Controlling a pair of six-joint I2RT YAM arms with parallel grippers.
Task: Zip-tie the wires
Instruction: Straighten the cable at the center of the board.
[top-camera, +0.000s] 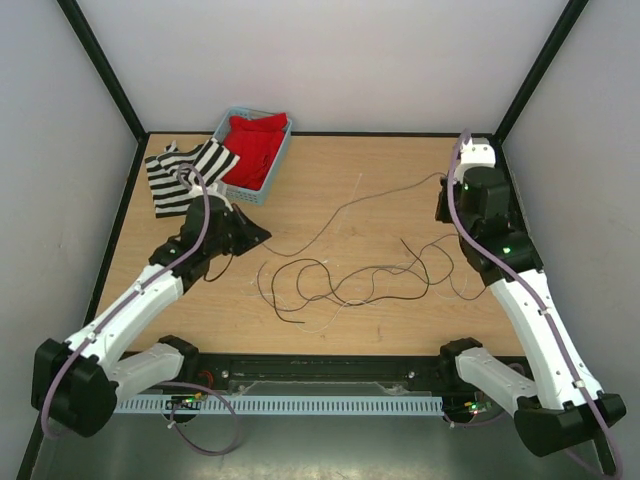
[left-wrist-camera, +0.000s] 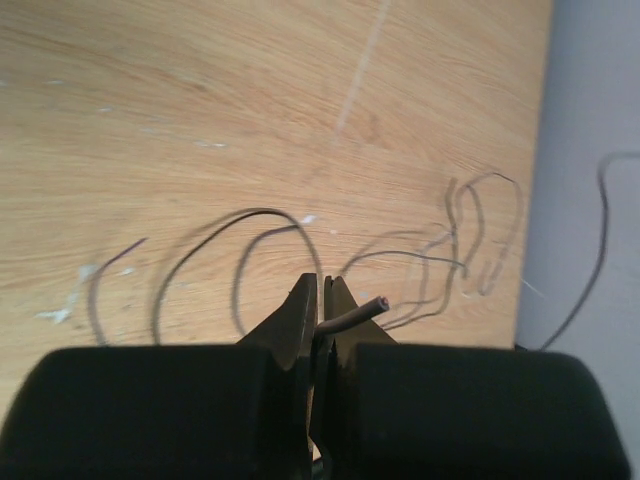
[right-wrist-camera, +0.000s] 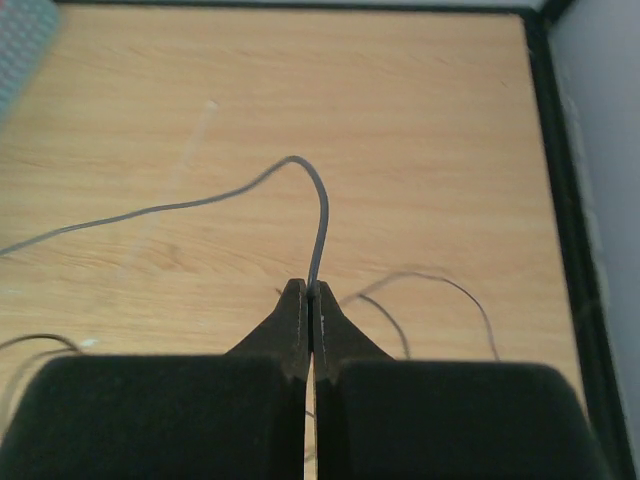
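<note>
Several thin wires (top-camera: 300, 262), mostly black, curl in loose loops across the middle of the wooden table (top-camera: 330, 180). My left gripper (top-camera: 255, 238) is well above the table at their left side. In the left wrist view it (left-wrist-camera: 322, 290) is shut on a wire whose cut end (left-wrist-camera: 375, 305) sticks out to the right of the jaws, with more loops (left-wrist-camera: 250, 212) lying beyond. My right gripper (top-camera: 445, 195) is at the far right. In the right wrist view it (right-wrist-camera: 311, 290) is shut on a grey wire (right-wrist-camera: 320, 215) that arches up and runs off to the left.
A blue basket (top-camera: 275, 175) holding red cloth (top-camera: 255, 148) stands at the back left, with a black-and-white striped cloth (top-camera: 185, 175) beside it. A pale thin streak (top-camera: 355, 190) lies on the wood behind the wires. Black frame rails (top-camera: 565, 55) and white walls bound the table.
</note>
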